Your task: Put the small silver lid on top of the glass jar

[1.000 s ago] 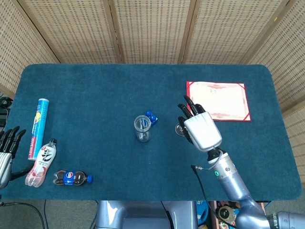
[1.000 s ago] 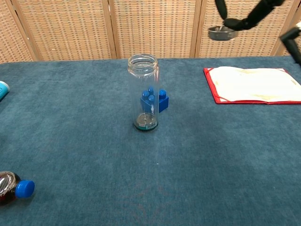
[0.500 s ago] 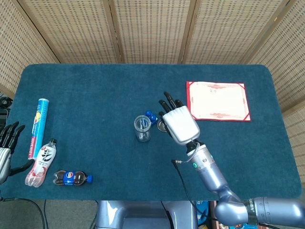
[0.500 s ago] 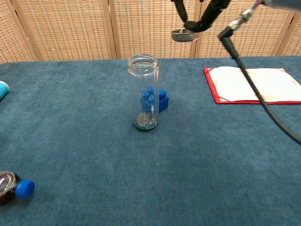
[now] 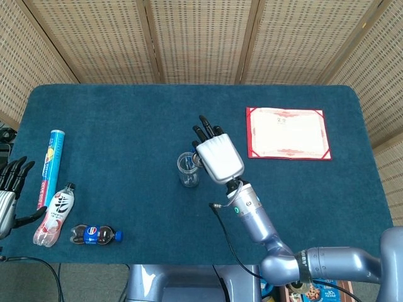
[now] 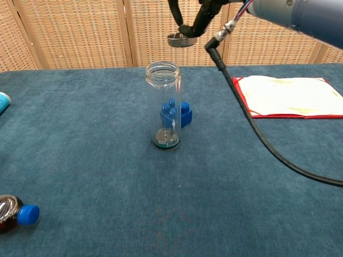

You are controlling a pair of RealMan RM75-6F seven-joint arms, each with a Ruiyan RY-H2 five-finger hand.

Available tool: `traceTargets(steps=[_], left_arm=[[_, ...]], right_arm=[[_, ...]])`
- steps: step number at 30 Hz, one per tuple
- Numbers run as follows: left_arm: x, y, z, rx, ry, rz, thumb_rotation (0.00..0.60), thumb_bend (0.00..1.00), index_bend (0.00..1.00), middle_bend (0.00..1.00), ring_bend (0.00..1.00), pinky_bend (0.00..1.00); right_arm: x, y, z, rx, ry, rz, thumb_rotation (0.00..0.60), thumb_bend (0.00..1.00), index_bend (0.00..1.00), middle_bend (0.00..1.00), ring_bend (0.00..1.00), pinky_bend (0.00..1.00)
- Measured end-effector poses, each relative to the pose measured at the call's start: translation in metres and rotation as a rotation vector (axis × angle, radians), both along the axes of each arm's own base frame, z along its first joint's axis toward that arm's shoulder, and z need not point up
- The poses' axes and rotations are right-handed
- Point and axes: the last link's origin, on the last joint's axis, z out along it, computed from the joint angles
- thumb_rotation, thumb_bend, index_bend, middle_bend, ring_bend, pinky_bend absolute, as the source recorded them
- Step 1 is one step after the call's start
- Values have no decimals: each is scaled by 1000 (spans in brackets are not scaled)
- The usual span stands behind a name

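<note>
A tall clear glass jar [image 6: 164,104] stands upright and uncovered mid-table; from above its rim [image 5: 187,165] shows as a ring. My right hand [image 5: 217,156] hovers just right of the jar mouth and pinches the small silver lid [image 6: 180,39], which hangs in the air a little above and right of the rim. In the chest view dark fingers [image 6: 196,20], the lid, a black cable and part of the grey arm show at the top. My left hand [image 5: 10,192] rests with fingers spread, holding nothing, off the table's left edge.
A blue toy brick [image 6: 179,114] sits right behind the jar. A red-edged certificate [image 5: 288,133] lies at the right. At the left lie a blue tube [image 5: 49,167], a pink bottle [image 5: 55,216] and a cola bottle [image 5: 96,234].
My right hand has carried the lid leftward, from near the certificate to just beside and above the jar mouth. Jar and left hand stay put.
</note>
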Motion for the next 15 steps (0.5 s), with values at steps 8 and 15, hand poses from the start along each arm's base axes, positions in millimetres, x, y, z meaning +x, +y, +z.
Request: traceTargets(steps=[8,15], left_arm=[[-1,0,0,-6,-8,2,600,202,0,0,0,0],[-4,2,-1,-16,-11,12,600,201,0,0,0,0]], right_arm=[[13,0,-13,6,-20,26,600,591,629,311,105,363],[20,-6,-28,7,-22,33,600,591,629,311,110,363]])
